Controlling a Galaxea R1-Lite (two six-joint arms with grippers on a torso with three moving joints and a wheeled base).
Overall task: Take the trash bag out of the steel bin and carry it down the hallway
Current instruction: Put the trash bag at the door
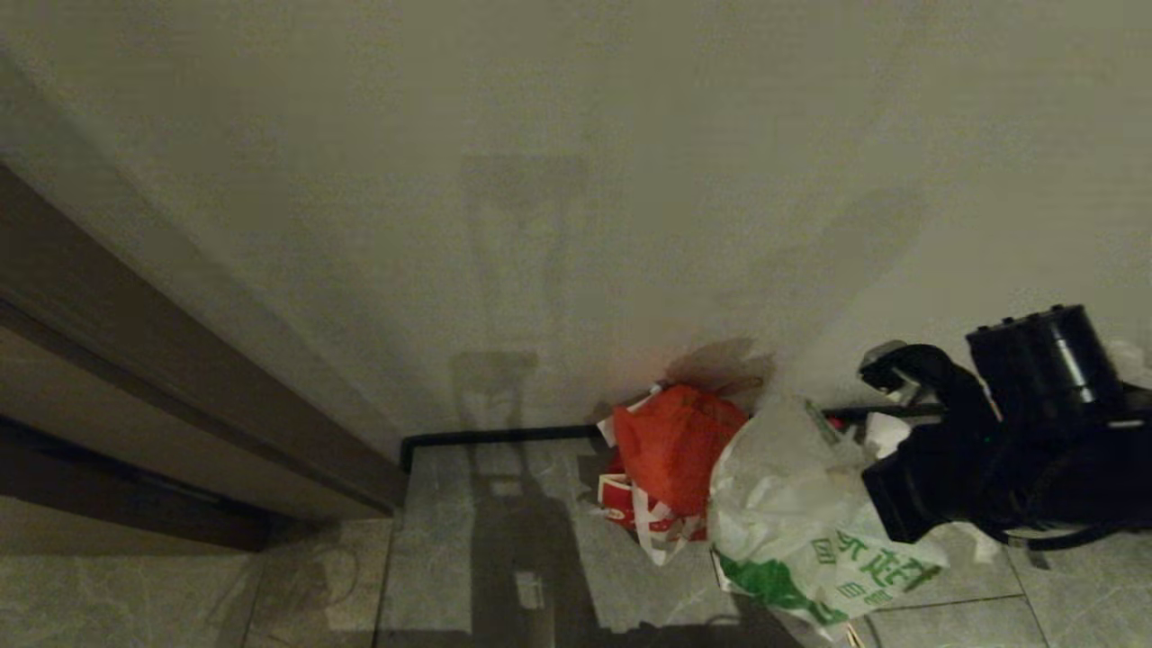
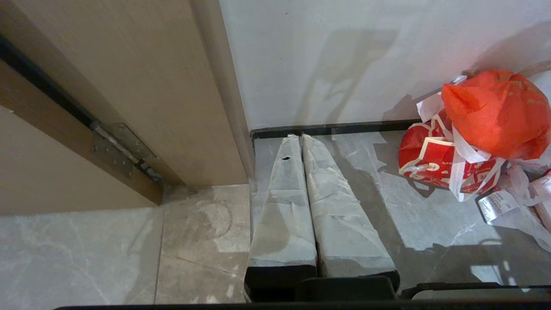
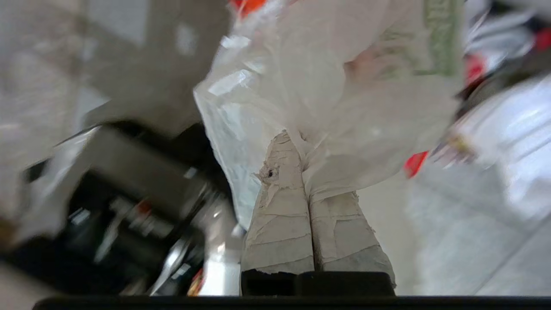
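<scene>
Where the cream wall meets the grey tiled floor (image 1: 504, 540), the head view shows the trash bag (image 1: 801, 522), translucent white with green print, hanging at about four o'clock in the picture, just right of an orange-red bag (image 1: 675, 445) that lies against the dark skirting. From three o'clock the black right arm (image 1: 999, 450) reaches in to the trash bag's upper right side; its fingers cannot be seen here. A brown door frame (image 1: 171, 360) slants across at nine o'clock.

Only the left wrist view shows the left gripper (image 2: 301, 142): its taped fingers are pressed together on nothing, pointing toward the skirting, with the orange-red bag at two o'clock and a door hinge (image 2: 122, 148) at nine o'clock.

Only the right wrist view shows the right gripper (image 3: 297, 150) clenched on a gathered fold of the trash bag, which fills the picture at twelve o'clock.
</scene>
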